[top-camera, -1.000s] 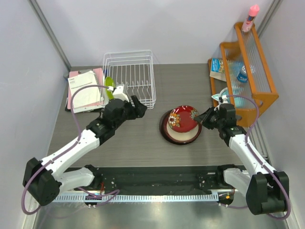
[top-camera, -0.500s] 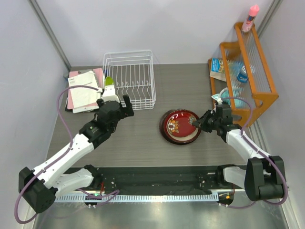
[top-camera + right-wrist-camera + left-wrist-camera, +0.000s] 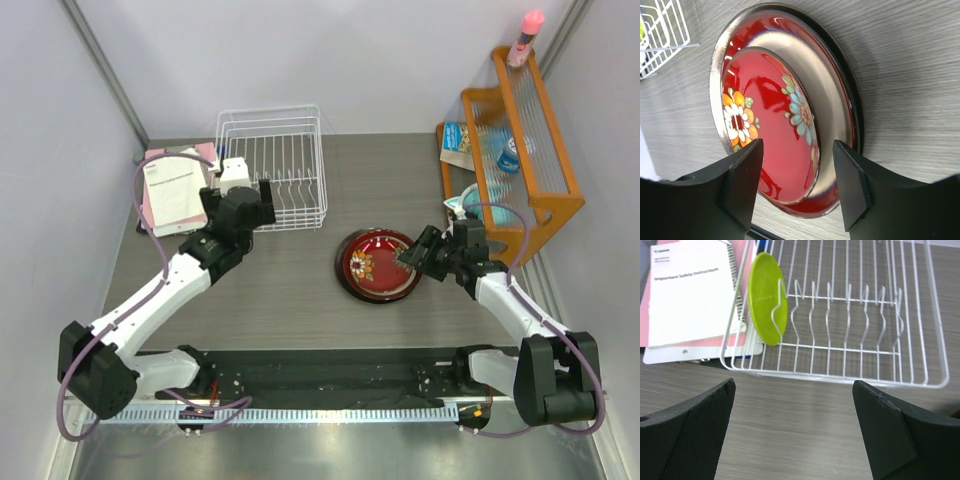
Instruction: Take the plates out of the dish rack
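**One green plate in the rack, red plate on the stack, both grippers open**

Writing. The white booklet (image 3: 690, 295) beside the rack has a heading that begins "Important Safety Instruction". The smaller lines above the heading are too fine to read. The booklet lies on a pink folder (image 3: 695, 343). Packet labels in the wooden shelf (image 3: 520, 150) and on the pink-capped bottle (image 3: 525, 35) on top of it cannot be read.

Task items. The green plate (image 3: 767, 297) stands on edge in the leftmost slot of the white wire rack (image 3: 865, 315), against the rack's left wall. The red plate (image 3: 770, 125), with painted flowers, lies face up on a dark-rimmed plate (image 3: 856, 100) right of the table's centre.

Tools. The left gripper (image 3: 794, 385) is spread wide and holds nothing; it is just short of the rack's near rail. The right gripper (image 3: 797, 145) has its jaws parted over the near rim of the red plate without clamping it. Whether they touch the plate cannot be told.

Room. Bare table (image 3: 300, 300) separates the rack from the stack. The shelf occupies the right edge, and walls close in on both sides.

Hidden. In the top view the left wrist covers the green plate. Only a rim shows of what lies under the red plate. The left fingers cut off the near corners of the wrist view.
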Robot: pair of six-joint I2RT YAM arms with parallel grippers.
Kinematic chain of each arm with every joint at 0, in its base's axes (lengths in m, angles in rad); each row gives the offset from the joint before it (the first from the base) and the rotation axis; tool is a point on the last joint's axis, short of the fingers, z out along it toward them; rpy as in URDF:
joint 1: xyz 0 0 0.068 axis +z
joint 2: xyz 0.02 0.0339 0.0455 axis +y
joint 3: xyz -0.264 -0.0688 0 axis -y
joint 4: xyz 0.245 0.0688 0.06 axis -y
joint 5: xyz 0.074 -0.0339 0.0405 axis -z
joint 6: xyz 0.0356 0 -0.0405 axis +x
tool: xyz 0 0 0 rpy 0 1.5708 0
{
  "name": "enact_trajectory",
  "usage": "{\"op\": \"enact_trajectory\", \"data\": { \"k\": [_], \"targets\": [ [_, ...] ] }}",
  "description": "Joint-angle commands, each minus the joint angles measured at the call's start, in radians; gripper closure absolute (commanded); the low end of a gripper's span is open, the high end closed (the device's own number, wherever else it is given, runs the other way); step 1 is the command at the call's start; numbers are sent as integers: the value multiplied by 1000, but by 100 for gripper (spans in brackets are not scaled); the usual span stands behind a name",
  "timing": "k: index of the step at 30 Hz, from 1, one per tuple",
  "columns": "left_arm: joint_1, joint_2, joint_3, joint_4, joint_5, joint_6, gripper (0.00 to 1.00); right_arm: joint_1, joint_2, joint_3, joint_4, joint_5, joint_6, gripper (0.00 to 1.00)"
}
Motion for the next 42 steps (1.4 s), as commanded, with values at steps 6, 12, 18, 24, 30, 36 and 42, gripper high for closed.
{"op": "enact_trajectory", "data": {
  "k": [6, 12, 18, 24, 30, 36, 42],
  "targets": [
    [199, 157, 99, 127, 102, 30, 1, -2, -149, 144, -158, 129, -111, 33],
    [261, 374, 206, 159, 129, 36, 2, -2, -169, 190, -180, 129, -130, 32],
    [291, 548, 310, 169, 131, 39, 4, -2, -81, 213, -169, 105, -156, 34],
    [324, 623, 395, 158, 126, 47, 5, -2, -24, 210, -132, 86, -170, 35],
    [365, 650, 392, 167, 184, 4, 18, -4, 33, 215, -103, 62, -168, 35],
    [388, 682, 401, 141, 230, -30, 34, -2, 41, 209, -99, 68, -170, 35],
    [391, 659, 367, 165, 241, -52, 57, -2, 42, 196, -91, 65, -167, 35]
  ]
}}
